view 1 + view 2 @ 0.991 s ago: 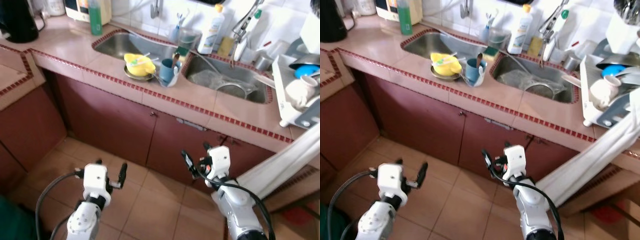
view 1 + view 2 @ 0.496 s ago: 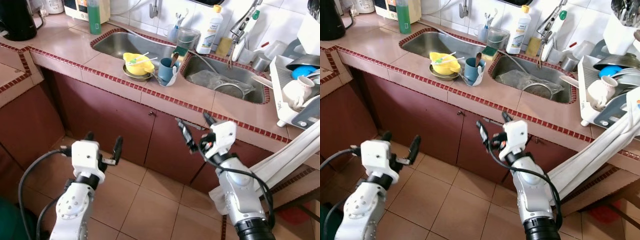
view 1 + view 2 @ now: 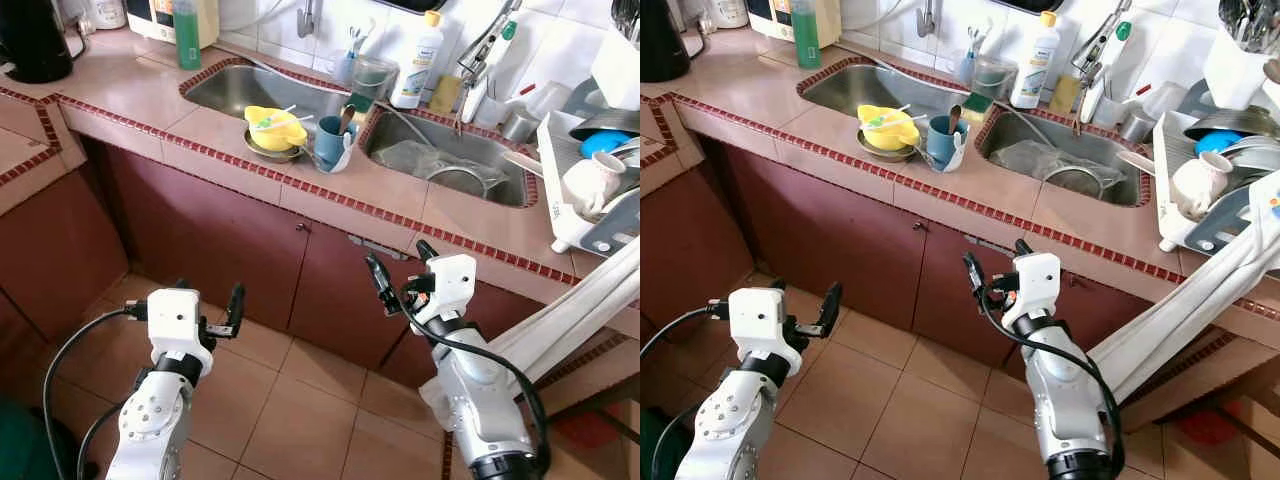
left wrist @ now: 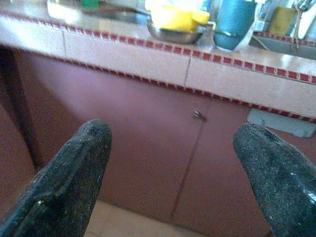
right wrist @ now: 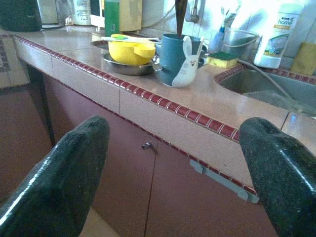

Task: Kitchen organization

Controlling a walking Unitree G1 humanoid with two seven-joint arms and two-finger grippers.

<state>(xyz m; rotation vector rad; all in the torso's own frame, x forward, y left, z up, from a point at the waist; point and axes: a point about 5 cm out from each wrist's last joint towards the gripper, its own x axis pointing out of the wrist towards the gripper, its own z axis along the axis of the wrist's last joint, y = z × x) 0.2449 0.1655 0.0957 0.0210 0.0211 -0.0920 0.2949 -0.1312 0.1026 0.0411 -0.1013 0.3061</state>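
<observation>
Kitchen counter (image 3: 190,118) of pink tile with a red mosaic edge runs across in front of us, with dark red cabinet doors (image 3: 230,250) below it. On the counter in front of the left sink basin sits a yellow bowl (image 3: 277,127) nested in a metal dish (image 3: 270,150), and just beside it a blue mug (image 3: 332,142) with a white rabbit figure on its side and a utensil standing in it. The left basin (image 3: 250,90) lies behind the bowl; the right basin (image 3: 450,160) holds a metal strainer (image 3: 462,181). A white detergent bottle (image 3: 417,62) and a green-and-yellow sponge (image 5: 222,59) stand along the back edge, and a white dish rack (image 3: 590,190) with a blue bowl and a white jug sits at the right end of the counter.

Our left gripper (image 3: 208,312) hangs low over the tiled floor (image 3: 300,400), well below the counter, fingers spread apart and holding nothing. Our right gripper (image 3: 402,268) is raised higher, near the cabinet front just under the counter edge, its fingers likewise released and spread wide
</observation>
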